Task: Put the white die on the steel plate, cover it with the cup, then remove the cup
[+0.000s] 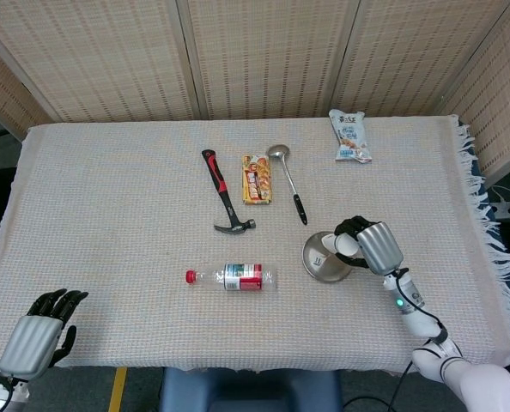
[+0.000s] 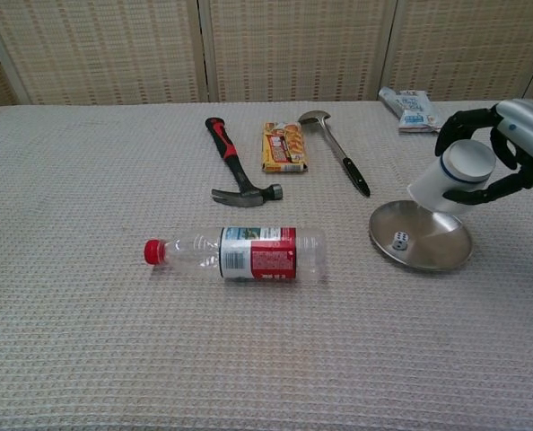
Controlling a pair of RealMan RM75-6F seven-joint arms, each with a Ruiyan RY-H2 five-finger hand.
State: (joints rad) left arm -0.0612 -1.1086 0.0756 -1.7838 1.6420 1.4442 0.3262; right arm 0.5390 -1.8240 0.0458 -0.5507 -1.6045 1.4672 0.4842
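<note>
A small white die (image 2: pixel 399 240) lies uncovered on the round steel plate (image 2: pixel 432 250), left of its middle; in the head view the die (image 1: pixel 318 258) shows as a pale speck on the plate (image 1: pixel 322 262). My right hand (image 2: pixel 507 153) grips the white cup (image 2: pixel 453 177) upside down and tilted, lifted above the plate's far right rim. From the head view the same hand (image 1: pixel 371 245) and cup (image 1: pixel 341 246) sit over the plate's right side. My left hand (image 1: pixel 37 335) hovers above the table's near left corner, fingers curled, holding nothing.
A clear bottle (image 2: pixel 240 252) with a red cap lies left of the plate. Further back are a red-handled hammer (image 2: pixel 232 171), a snack bar (image 2: pixel 283 146), a steel ladle (image 2: pixel 338 154) and a snack packet (image 2: pixel 411 109) at the far right.
</note>
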